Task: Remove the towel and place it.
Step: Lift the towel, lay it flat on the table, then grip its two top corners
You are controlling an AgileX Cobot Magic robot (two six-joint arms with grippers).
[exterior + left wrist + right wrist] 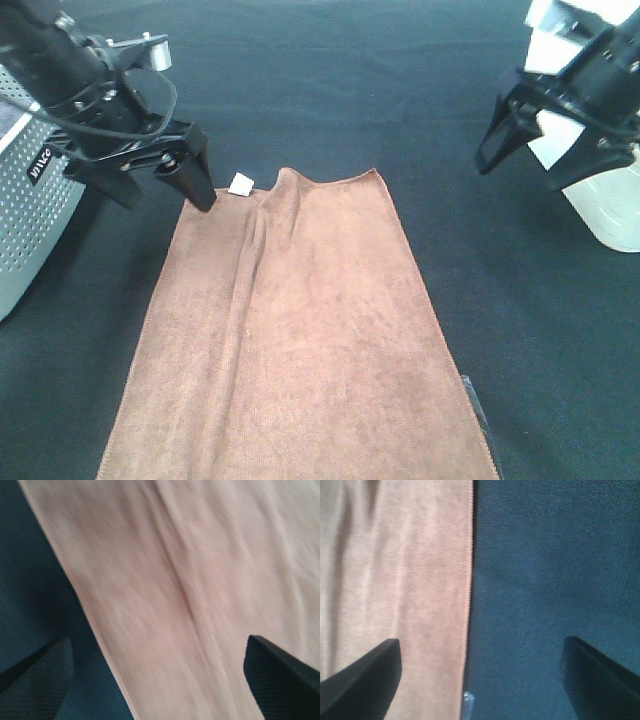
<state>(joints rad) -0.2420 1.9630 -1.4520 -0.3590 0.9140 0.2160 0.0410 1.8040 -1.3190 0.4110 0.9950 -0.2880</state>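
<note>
Two grippers: both have their fingers spread wide with nothing between them, so neither is holding the cloth
Towel (300,340): lies flat and lengthwise on the dark table cover (400,80), from the far middle toward the near edge, where it runs out of view
White tag (241,183): sits at the towel's far-left corner, in the head view just beside one finger of the left gripper
Left gripper (160,182): hangs well above that far-left corner; its fingertips are clear of the cloth
Left wrist view: blurred; the towel's long edge passes between the fingers (35,675), one over cloth and one over table cover, which suits either a pinch on the edge or a let-go
Right gripper (535,150): raised over bare cover, well apart from the far-right corner, probably held back so it does not drag the cloth
Right wrist view: the towel's stitched edge runs between the open fingers (365,680), one above cloth, one above cover
Ridge (255,260): a long fold runs down from the far edge, left of the middle; smaller folds and a bump at the far edge are seen too
Basket (30,200): perforated metal at the far left, behind the left arm; the towel lies apart from it
White container (610,215): under the right arm, well apart from the towel
Stage, as a judgement: removal looks done and the laying-out nearly so; only the folds and the bump might want smoothing
</note>
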